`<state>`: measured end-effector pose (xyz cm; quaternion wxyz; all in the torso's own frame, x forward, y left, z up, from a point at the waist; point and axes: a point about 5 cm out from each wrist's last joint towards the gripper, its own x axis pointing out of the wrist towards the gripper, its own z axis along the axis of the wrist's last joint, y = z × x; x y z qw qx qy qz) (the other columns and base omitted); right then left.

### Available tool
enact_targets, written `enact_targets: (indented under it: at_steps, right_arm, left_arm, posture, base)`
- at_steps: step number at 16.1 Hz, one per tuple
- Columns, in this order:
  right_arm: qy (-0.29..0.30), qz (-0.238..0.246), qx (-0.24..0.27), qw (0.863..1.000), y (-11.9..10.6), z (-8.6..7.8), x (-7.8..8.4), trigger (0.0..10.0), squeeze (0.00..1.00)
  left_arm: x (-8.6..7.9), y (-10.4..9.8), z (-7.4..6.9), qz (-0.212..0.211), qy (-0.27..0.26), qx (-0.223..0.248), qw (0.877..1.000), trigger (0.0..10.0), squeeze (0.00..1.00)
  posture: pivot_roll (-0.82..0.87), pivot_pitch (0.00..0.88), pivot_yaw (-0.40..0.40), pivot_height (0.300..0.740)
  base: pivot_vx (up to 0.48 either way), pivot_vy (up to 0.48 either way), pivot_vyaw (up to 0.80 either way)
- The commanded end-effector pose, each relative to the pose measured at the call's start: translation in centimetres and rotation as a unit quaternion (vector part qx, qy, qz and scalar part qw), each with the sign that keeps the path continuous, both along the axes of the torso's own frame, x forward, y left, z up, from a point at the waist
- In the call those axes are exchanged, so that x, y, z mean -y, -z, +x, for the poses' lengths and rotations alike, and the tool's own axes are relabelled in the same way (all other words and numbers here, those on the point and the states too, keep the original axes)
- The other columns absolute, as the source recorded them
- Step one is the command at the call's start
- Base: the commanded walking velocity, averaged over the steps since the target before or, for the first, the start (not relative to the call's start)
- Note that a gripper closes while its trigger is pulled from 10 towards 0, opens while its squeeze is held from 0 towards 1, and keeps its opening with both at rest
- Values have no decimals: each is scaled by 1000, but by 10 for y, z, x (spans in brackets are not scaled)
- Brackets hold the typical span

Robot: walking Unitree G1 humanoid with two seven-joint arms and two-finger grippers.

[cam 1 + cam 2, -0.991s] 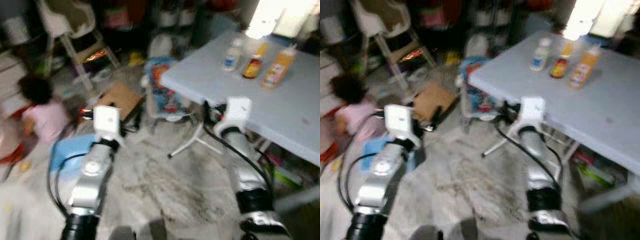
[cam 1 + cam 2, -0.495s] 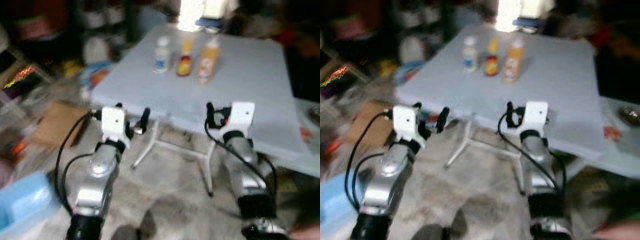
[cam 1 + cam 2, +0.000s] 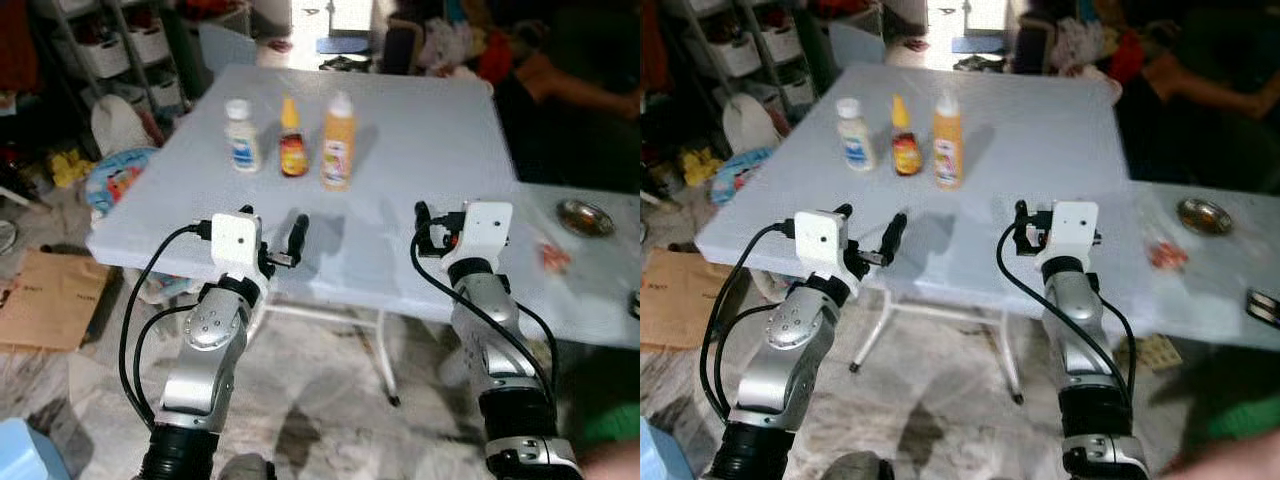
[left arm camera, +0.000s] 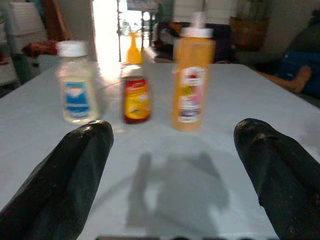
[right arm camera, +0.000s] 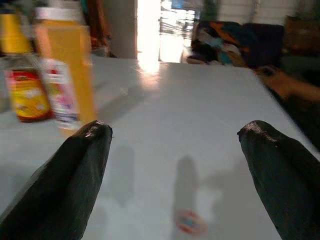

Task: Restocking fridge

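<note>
On your worktop [image 3: 430,140], three bottles stand in a row at the far left: a white bottle [image 3: 240,136], a red sauce bottle [image 3: 292,151], then an orange bottle [image 3: 338,142]. Your left gripper [image 3: 285,245] hovers over the near edge, fingers spread. Your right gripper [image 5: 175,165] hovers to its right, fingers spread, holding nothing.

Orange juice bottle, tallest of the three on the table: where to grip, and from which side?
Grip the orange juice bottle on its straight labelled body, below the narrower white cap. It stands upright at the right end of the row, so probably come from the robot's side with the left gripper, jaws open, clear of the red-labelled bottle.
</note>
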<state>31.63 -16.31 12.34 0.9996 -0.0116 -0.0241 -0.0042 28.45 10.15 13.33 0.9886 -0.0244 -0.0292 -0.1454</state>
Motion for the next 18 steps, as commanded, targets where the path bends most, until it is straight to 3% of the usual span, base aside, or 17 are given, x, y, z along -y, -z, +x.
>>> enact_targets:
  at_steps: [1, 6, 9, 18]
  right_arm:
    - [-23, 1, 4, 1000, -2, -1, -10, 10000, 0]
    - [-24, -1, 5, 1000, -2, -2, -11, 10000, 0]
    - [-17, -9, 7, 1000, -2, -3, -10, 10000, 0]
    - [-12, -3, 7, 1000, -2, -1, -10, 10000, 0]
  left_arm:
    - [-8, 0, 0, 1, -17, -5, 1000, 10000, 0]
    - [-11, 0, -3, 12, -14, -1, 1000, 10000, 0]
    - [-8, 0, -6, 16, -5, 0, 1000, 10000, 0]
    - [-6, -2, -7, 17, 4, 6, 1000, 10000, 0]
  posture:
    - [12, 0, -33, 740]
    - [18, 0, -30, 740]
    - [18, 0, -30, 740]
    - [19, 0, -31, 740]
  base:
    - [0, 439, 0]
    - [0, 460, 0]
    - [0, 0, 0]
    - [452, 0, 0]
